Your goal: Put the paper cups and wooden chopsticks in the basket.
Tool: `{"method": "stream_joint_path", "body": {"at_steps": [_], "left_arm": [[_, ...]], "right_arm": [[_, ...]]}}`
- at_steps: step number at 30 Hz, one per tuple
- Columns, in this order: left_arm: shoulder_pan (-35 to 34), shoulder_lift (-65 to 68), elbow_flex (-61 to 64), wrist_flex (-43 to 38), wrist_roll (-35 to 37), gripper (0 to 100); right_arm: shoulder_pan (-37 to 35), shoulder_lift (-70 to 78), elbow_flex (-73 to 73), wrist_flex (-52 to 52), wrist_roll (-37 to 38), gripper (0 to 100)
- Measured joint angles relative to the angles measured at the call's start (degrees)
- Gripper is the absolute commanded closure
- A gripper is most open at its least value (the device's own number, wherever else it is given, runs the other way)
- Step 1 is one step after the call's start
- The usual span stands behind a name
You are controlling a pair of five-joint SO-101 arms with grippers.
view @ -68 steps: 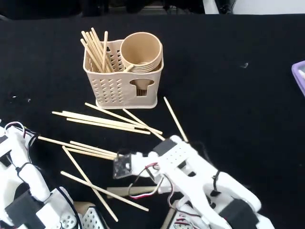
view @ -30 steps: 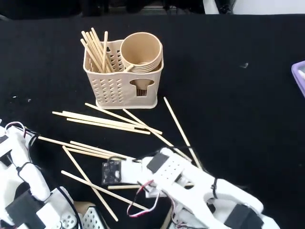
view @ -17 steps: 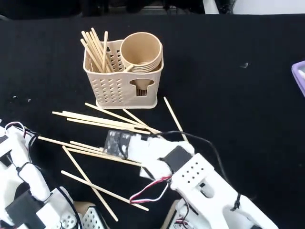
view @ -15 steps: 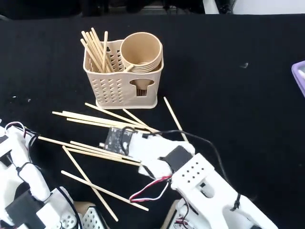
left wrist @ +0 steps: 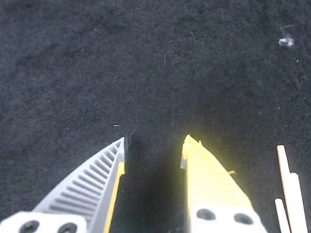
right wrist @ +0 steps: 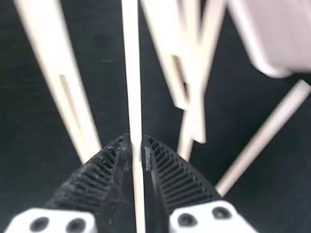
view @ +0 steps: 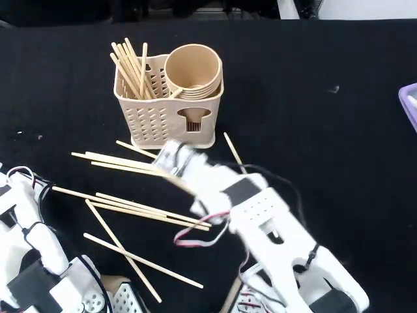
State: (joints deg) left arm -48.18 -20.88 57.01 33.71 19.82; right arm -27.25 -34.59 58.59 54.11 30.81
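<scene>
Right tool (right wrist: 137,141) pinches a thin, pale, straight chopstick (right wrist: 131,73).

Left arm (view: 44,251) and right arm (view: 260,212) were white printed shells with black servo blocks; the right one carried a hole-grid panel and a loose red-white cable (view: 195,233). Left gripper (left wrist: 154,141) had one grey and one yellow ribbed finger, right gripper (right wrist: 136,140) two black ones, both on white bases with screw holes

Black fabric tabletop (view: 326,169), a few lint specks (view: 333,89) on it. Purple bin (view: 410,98) at right edge. White surface (view: 371,8) behind the back edge.
</scene>
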Motion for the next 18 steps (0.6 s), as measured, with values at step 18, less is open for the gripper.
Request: {"method": "stream_joint_path", "body": {"at_steps": [18], "left_arm": [[0.00,0.00,0.00,0.00,0.00,81]], "right_arm": [[21.89,0.00,4.66,-10.81,8.00,98.8]]}}
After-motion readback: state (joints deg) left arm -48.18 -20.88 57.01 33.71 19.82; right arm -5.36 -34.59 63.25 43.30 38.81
